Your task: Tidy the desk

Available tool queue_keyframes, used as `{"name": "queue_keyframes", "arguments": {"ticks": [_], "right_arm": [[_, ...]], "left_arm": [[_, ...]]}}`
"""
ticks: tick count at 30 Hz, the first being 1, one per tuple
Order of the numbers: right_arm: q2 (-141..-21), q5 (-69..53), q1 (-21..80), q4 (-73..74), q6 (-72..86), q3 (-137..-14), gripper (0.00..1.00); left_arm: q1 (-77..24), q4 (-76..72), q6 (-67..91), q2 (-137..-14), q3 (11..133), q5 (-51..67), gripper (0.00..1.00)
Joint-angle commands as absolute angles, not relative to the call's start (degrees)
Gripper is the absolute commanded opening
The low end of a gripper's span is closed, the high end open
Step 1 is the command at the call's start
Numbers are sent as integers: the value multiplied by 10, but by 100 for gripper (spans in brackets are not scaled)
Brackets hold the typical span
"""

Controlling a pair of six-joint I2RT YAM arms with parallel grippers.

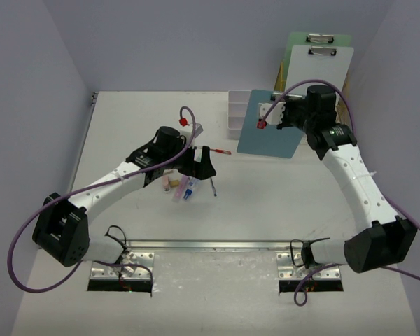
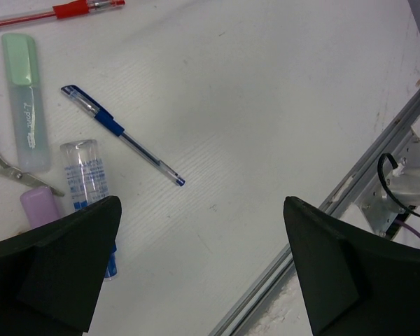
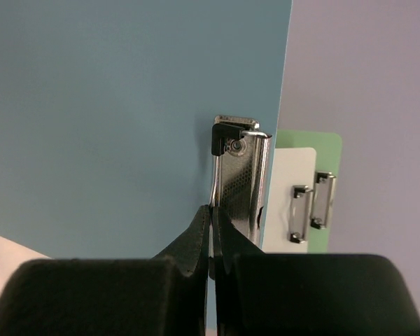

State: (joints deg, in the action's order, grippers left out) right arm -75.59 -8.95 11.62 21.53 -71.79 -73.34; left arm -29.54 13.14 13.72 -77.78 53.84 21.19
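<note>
The tidying looks partly done: a green clipboard and a white clipboard stand filed at the back right, while the right fingers, pinched shut on its metal clip, hold a blue clipboard upright just before them, not yet stowed. Left to do: a green highlighter, glue stick, blue pen, red pen and scissors lie loose under the left fingers, which gape wide, holding nothing. Plain lilac-grey walls enclose the matte white tabletop, which fills the floor of the view, a metal rail along its near edge.
</note>
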Motion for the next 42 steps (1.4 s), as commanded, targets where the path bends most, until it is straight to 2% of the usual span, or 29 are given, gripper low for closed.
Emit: {"name": "queue_keyframes", "arguments": {"ticks": [1, 16, 23, 42], "right_arm": [[-737, -97, 105, 170, -745, -774, 0], [-767, -159, 19, 181, -788, -889, 0], [-815, -224, -63, 179, -812, -948, 0], [-938, -321, -158, 154, -859, -1049, 0]], "left_arm": [[-288, 117, 134, -761, 551, 206, 100], [-289, 113, 126, -756, 543, 207, 100], [-290, 111, 128, -756, 542, 208, 100], [-289, 105, 131, -766, 535, 203, 100]]}}
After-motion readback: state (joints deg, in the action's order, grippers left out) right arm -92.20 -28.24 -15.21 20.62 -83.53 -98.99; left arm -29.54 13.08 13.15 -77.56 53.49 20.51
